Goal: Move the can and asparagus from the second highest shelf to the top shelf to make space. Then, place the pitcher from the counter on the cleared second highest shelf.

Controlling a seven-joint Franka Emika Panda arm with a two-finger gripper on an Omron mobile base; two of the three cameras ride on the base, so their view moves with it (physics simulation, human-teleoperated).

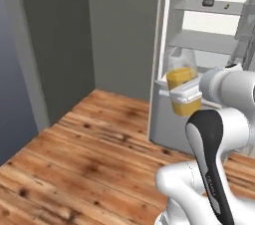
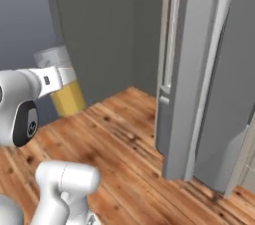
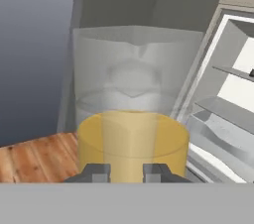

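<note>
Fingers (image 3: 127, 172) clamp upright pitcher (image 3: 133, 119) beside fridge.

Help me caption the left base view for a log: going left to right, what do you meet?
Grey wall → pitcher held in the gripper → can on the top shelf → asparagus beside it.

White arm, gripper (image 1: 187, 97) clamped on pitcher (image 1: 181, 77), can (image 1: 208, 2) and asparagus (image 1: 226, 6) on top shelf (image 1: 191, 5)
</note>
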